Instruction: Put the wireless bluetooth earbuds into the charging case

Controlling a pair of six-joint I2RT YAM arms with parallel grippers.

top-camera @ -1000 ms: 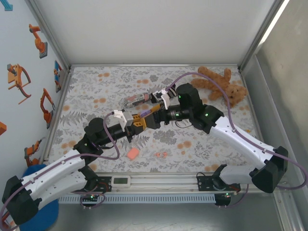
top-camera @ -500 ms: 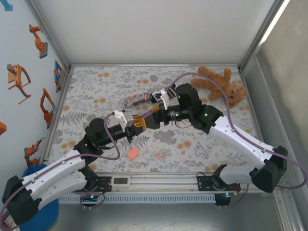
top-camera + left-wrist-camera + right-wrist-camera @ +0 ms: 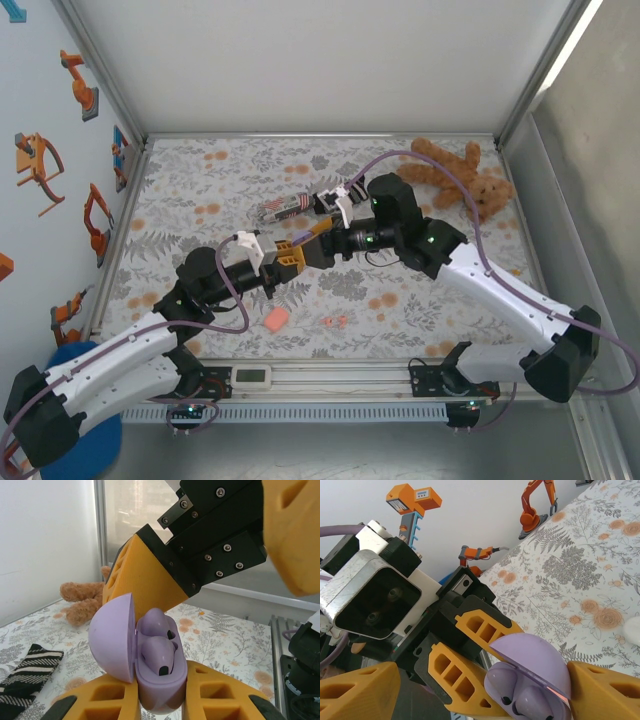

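**Already seated, closing next**

Up close, the left pincer (image 3: 160, 696) pinches the base of a lilac case (image 3: 162, 682). Its lid (image 3: 111, 636) is swung wide, and two lilac earbuds (image 3: 159, 652) sit in their wells. The right pincer (image 3: 485, 692) stands spread either side of that lid, one finger (image 3: 135, 575) close behind it. Insertion of this pair looks done; the next move likely calls for a gentle press on the lid against a steady hold below. The left wrist view shows how the buds sit. The overhead view adds a coral pair of earbuds (image 3: 336, 321) loose on the desk (image 3: 200, 190) near a salmon case (image 3: 275, 319).
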